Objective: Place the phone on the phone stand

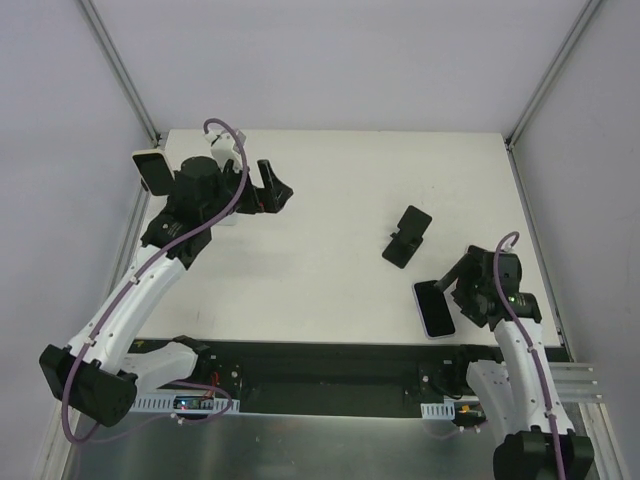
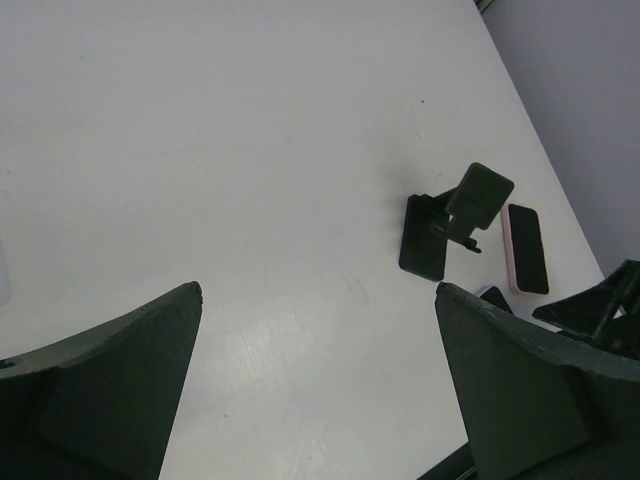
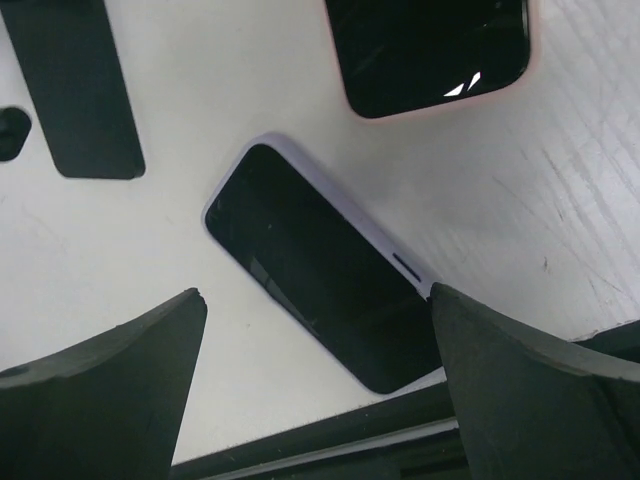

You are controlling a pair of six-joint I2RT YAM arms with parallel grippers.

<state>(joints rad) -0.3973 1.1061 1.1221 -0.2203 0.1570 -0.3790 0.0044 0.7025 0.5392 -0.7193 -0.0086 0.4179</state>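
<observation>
The black phone stand (image 1: 408, 237) sits right of the table's middle and also shows in the left wrist view (image 2: 445, 220). A phone in a lavender case (image 1: 434, 308) lies screen up near the front edge; in the right wrist view (image 3: 300, 265) it lies slantwise between my fingers. A second phone in a pink case (image 3: 430, 45) lies just beyond it, also seen from the left wrist (image 2: 525, 248). My right gripper (image 1: 455, 282) (image 3: 318, 292) is open, low over the lavender phone. My left gripper (image 1: 275, 187) (image 2: 318, 288) is open and empty left of the table's middle.
The stand's flat base (image 3: 75, 90) lies close to the upper left of the lavender phone. The table's dark front rail (image 3: 330, 440) runs just below that phone. A white-rimmed dark slab (image 1: 152, 170) stands at the far left edge behind my left arm.
</observation>
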